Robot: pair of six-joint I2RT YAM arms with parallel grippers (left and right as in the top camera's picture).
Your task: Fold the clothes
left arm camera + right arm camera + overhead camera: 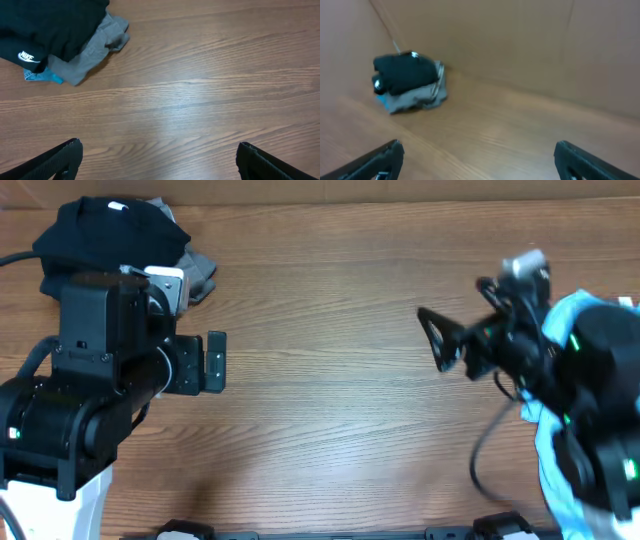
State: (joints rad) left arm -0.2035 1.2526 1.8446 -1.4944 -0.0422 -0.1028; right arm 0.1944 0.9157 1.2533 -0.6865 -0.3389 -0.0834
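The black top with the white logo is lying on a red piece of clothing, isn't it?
Not quite. The black top with the white logo is lying on a grey piece of clothing, not a red one. The left wrist view shows the grey cloth sticking out from under the black one.

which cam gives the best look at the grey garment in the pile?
Left wrist. The grey garment is close and sharp there, with its folds visible, sticking out from under the black Nike garment. Overhead shows only a small grey edge beside the black one. Right wrist has it far off and blurred.
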